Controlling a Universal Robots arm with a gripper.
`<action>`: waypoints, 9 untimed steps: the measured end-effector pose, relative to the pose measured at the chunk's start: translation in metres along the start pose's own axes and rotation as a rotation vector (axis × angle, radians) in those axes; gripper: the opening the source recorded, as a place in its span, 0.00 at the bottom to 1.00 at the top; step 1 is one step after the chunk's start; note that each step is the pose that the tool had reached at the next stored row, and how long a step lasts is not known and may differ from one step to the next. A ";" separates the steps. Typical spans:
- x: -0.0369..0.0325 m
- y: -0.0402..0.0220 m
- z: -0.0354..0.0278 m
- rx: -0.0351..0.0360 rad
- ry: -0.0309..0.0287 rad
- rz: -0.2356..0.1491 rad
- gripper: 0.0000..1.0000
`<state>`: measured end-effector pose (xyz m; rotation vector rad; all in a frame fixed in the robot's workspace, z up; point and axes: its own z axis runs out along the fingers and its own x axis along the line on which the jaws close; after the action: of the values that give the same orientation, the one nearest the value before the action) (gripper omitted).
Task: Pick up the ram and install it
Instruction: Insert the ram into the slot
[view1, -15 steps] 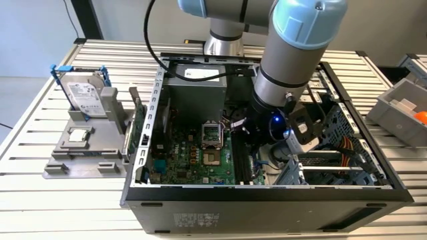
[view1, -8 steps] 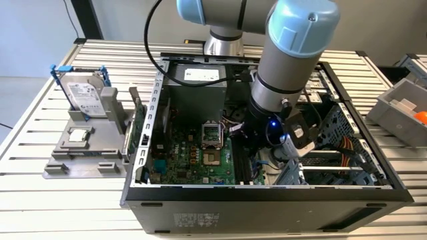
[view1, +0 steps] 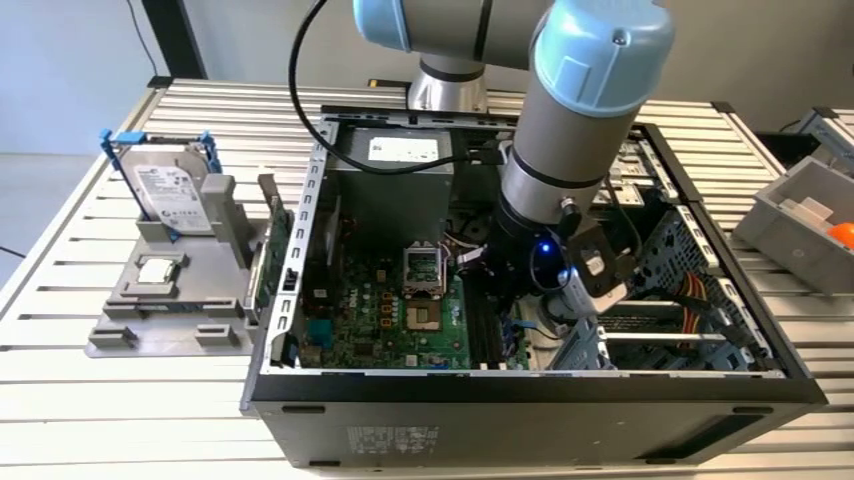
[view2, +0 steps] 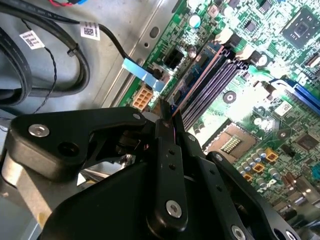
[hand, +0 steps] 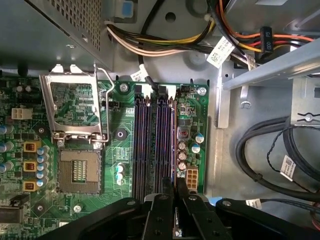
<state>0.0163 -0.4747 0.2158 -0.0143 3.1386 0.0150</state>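
While the grey and light-blue robot arm (view1: 574, 130) reaches down into the open black computer case (view1: 534, 390), its black gripper (hand: 175, 187) sits low over the green motherboard (hand: 75, 200). In both wrist views the two black fingers (view2: 165, 130) are drawn close together, pinching the thin blue ram stick (hand: 173, 145) by its top edge near its middle. The ram stands on edge along the outermost of the dark memory slots (hand: 150, 140), the one nearest the yellow power connector (hand: 191, 176); whether it is fully seated cannot be told. Beside the slots lies the open silver processor socket (hand: 79, 170) with its metal frame lifted. In the exterior view, a grey plastic holder (view1: 167, 300) stands on the slatted metal table (view1: 120, 420) at the exterior view's left, carrying a silver hard drive (view1: 174, 195) and a small square silver chip (view1: 158, 268).
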 end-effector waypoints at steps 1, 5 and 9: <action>0.0001 0.0004 0.0001 0.0007 0.0001 0.001 0.00; 0.0006 0.0011 0.0009 0.0032 0.0000 0.003 0.00; 0.0013 0.0012 0.0026 0.0097 0.0000 0.004 0.00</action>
<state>0.0149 -0.4736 0.2132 -0.0076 3.1387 -0.0002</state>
